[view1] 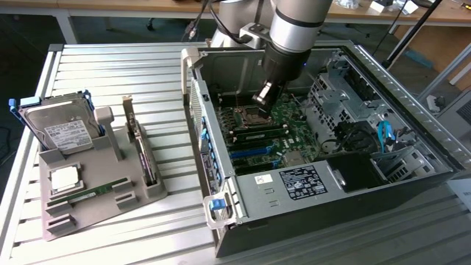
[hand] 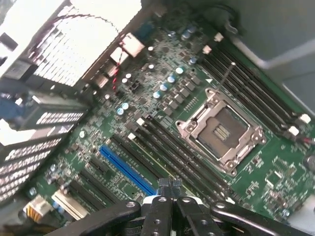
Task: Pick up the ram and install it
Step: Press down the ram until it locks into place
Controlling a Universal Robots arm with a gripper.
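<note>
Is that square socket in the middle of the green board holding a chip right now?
No. In the wrist view the processor socket on the motherboard sits open and bare, its contact pad exposed inside the metal frame.

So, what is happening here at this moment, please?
One robot arm is working inside an open computer case on a slatted table. Its gripper is shut and hangs just above the motherboard, close to the empty processor socket and the long memory slots. It holds nothing. A ram stick lies in the grey holder beside the case, with a hard drive and a silver processor chip.
</note>
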